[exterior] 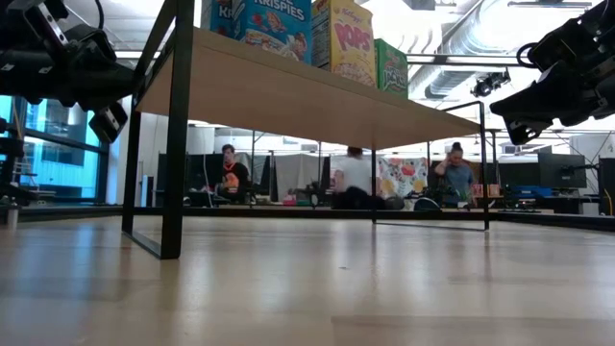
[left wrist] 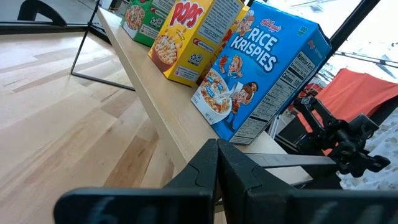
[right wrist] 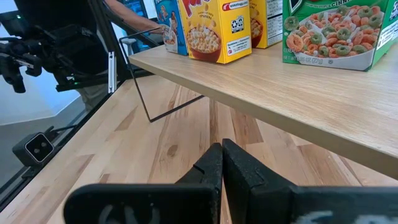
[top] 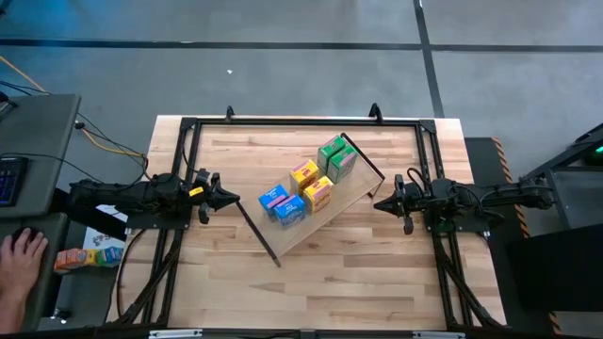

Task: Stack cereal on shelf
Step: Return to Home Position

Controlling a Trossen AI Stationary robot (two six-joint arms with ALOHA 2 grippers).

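The shelf (top: 311, 212) is a long light-wood board with thin dark end frames, standing slantwise mid-table on those frames. On its top stand several small cereal boxes: two green (top: 335, 158), two yellow (top: 311, 184) and two blue (top: 283, 204), all upright on their bottoms. The left wrist view shows the blue Rice Krispies box (left wrist: 261, 68), a yellow Pops box (left wrist: 189, 37) and a green box (left wrist: 138, 18) in a row. My left gripper (top: 234, 199) hovers shut by the shelf's left end. My right gripper (top: 379, 203) hovers shut by its right end.
A black metal frame (top: 301, 122) borders the tabletop. At the far left, off the table, a person's hand (top: 21, 254) rests near more small boxes (top: 89, 256). People sit in the room beyond the table (exterior: 356, 183). Bare wood lies along the near side (top: 311, 292).
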